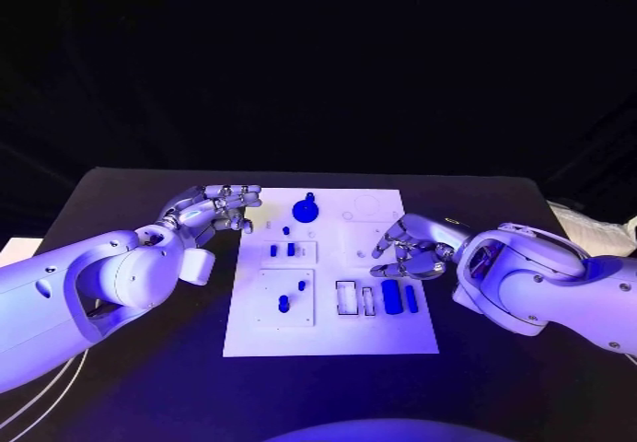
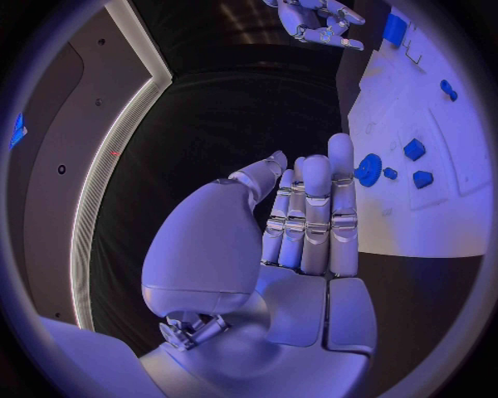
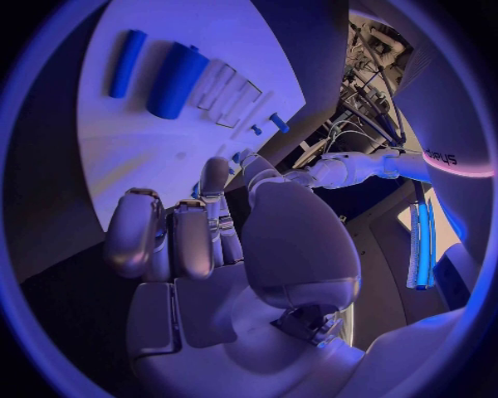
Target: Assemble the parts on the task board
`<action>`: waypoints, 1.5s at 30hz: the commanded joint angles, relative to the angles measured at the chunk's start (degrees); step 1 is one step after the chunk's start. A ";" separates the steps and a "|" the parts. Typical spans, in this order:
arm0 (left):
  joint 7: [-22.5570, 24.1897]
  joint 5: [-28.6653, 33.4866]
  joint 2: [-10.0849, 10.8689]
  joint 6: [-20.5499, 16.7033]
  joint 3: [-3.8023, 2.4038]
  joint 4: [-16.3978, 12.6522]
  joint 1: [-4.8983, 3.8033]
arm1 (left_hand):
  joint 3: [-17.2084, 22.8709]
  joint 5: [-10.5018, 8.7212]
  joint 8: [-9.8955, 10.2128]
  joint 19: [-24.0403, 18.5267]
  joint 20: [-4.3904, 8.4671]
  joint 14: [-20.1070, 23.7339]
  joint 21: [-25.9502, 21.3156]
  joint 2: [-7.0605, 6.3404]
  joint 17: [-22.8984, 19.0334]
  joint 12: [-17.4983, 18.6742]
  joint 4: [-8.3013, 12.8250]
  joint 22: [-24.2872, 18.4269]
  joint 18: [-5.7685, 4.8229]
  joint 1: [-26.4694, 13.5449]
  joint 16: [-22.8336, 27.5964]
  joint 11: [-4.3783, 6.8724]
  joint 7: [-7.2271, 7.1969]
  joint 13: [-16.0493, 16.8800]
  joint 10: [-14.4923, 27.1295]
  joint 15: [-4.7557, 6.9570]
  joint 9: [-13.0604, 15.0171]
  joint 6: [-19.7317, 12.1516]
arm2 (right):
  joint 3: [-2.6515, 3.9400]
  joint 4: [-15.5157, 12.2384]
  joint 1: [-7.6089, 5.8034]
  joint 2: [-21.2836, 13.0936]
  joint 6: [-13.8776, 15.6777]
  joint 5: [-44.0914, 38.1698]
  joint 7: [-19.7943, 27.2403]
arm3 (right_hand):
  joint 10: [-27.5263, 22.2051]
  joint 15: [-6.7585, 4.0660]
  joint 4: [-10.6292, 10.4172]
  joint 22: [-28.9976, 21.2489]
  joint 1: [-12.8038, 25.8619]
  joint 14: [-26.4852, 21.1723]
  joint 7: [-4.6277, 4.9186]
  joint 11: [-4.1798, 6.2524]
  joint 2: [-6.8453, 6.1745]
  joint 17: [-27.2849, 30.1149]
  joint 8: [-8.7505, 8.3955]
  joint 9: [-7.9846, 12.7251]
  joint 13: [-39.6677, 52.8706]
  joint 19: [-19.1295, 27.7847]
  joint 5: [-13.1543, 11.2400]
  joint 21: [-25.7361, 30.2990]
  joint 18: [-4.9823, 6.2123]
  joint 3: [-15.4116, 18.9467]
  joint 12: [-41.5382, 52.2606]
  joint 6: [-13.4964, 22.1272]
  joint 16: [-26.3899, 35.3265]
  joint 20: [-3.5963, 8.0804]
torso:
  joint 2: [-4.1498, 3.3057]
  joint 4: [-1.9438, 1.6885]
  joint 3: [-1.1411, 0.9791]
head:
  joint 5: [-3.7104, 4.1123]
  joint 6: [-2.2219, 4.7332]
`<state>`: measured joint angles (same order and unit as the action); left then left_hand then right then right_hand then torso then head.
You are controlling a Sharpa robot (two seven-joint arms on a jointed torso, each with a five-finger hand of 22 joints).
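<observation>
The white task board (image 1: 332, 322) lies in the middle of the black table. A round blue part (image 1: 306, 210) stands near its far edge, also in the left wrist view (image 2: 368, 170). Three small blue pieces (image 1: 283, 250) sit below it, and two more (image 1: 283, 302) lie nearer me. A thick blue block (image 1: 390, 295) and a thin blue bar (image 1: 411, 297) lie near the right edge, next to two empty slots (image 1: 356, 297). My left hand (image 1: 219, 210) hovers by the board's far left corner, fingers straight (image 2: 306, 215), holding nothing. My right hand (image 1: 409, 250) hangs over the right edge, fingers loosely bent (image 3: 192, 240), with nothing in them.
The black table (image 1: 133, 368) spreads around the board on all sides. In the right wrist view the block (image 3: 178, 70) and bar (image 3: 128, 52) lie beyond the fingers. In the left wrist view the right hand (image 2: 316, 21) shows across the board (image 2: 436, 215).
</observation>
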<state>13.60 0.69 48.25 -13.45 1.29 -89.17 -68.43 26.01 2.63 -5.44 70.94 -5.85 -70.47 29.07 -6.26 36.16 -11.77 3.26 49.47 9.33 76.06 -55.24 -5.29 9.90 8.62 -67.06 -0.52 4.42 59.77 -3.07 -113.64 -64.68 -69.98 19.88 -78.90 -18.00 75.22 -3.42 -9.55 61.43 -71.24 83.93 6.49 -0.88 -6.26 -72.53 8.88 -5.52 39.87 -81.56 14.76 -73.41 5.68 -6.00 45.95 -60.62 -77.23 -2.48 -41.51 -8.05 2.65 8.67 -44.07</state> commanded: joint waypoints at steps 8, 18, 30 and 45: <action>0.28 -0.30 -0.21 0.90 -0.03 -0.16 -0.02 | -0.11 0.21 -0.24 0.10 -0.27 0.31 -0.20 0.43 0.06 -0.35 0.14 -0.06 1.08 0.00 0.21 0.00 0.03 0.06 0.40 0.01 -0.09 -0.26 | -1.28 -0.87 0.37 -2.80 -5.78 -1.26 -9.83 | -1.76 -0.04 -3.52 1.84 0.92 3.58 -0.91 0.05 1.30 -1.54 2.31 -1.39 11.06 -0.23 4.00 -1.29 -0.57 5.11 8.46 -0.16 -1.58 0.03 | 0.42 1.17 -0.14 | 0.53 0.46; 0.28 -0.30 -0.35 1.05 -0.02 0.08 -0.01 | -0.11 0.21 -0.24 0.10 -0.27 0.31 -0.20 0.43 0.06 -0.35 0.14 -0.06 1.08 0.00 0.21 0.00 0.03 0.06 0.40 0.01 -0.09 -0.26 | -1.62 -1.00 1.02 -1.91 -6.65 -3.17 -12.20 | -1.82 -0.02 -6.19 2.76 1.17 3.66 -0.96 0.04 1.34 -2.45 3.29 -2.16 14.37 -0.31 3.76 -1.91 -0.70 8.38 10.27 0.49 -2.43 0.08 | 0.43 1.09 -0.12 | 0.39 0.26; 0.26 -0.30 -0.44 1.25 -0.01 0.25 0.01 | -0.15 0.21 -0.29 0.11 -0.27 0.32 -0.23 0.45 0.05 -0.44 0.11 -0.08 1.07 -0.05 0.18 -0.01 0.03 0.09 0.41 0.01 -0.09 -0.24 | -1.66 0.74 2.46 0.99 -6.94 -5.11 -13.62 | -1.97 -0.03 -6.91 3.14 1.29 3.71 -0.99 0.05 1.20 -2.92 3.72 -2.54 15.04 -0.36 3.28 -2.17 -0.76 9.79 10.36 0.67 -2.83 0.10 | 0.37 1.15 -0.16 | 0.07 0.07; 0.05 -0.30 -0.22 1.42 0.05 0.28 0.07 | -0.15 0.21 -0.29 0.11 -0.27 0.32 -0.23 0.45 0.05 -0.44 0.11 -0.08 1.07 -0.05 0.18 -0.01 0.03 0.09 0.41 0.01 -0.09 -0.24 | -1.65 2.61 5.08 4.90 -7.57 -7.16 -15.23 | -1.90 -0.08 -6.89 3.22 0.89 3.65 -1.12 0.14 2.09 -2.77 4.26 -2.94 15.80 -0.30 3.10 -2.23 -0.76 10.34 10.63 0.47 -2.78 0.10 | 0.39 1.20 -0.01 | -0.24 -0.34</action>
<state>13.48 0.57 48.06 -13.18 1.36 -88.80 -68.37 26.01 2.63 -5.44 70.94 -5.85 -70.45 29.07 -6.26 36.17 -12.01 3.25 49.48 9.33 76.06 -55.24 -5.30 9.90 8.65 -67.07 -0.54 4.39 59.77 -4.35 -111.31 -60.11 -65.35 13.59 -84.90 -32.09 73.47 -3.40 -16.45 64.56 -70.12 83.92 5.46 -0.92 -4.81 -74.93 13.18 -8.70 55.51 -81.55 17.84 -75.26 5.69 4.03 56.31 -60.46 -79.83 -2.48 -41.14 -6.91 2.59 8.43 -44.34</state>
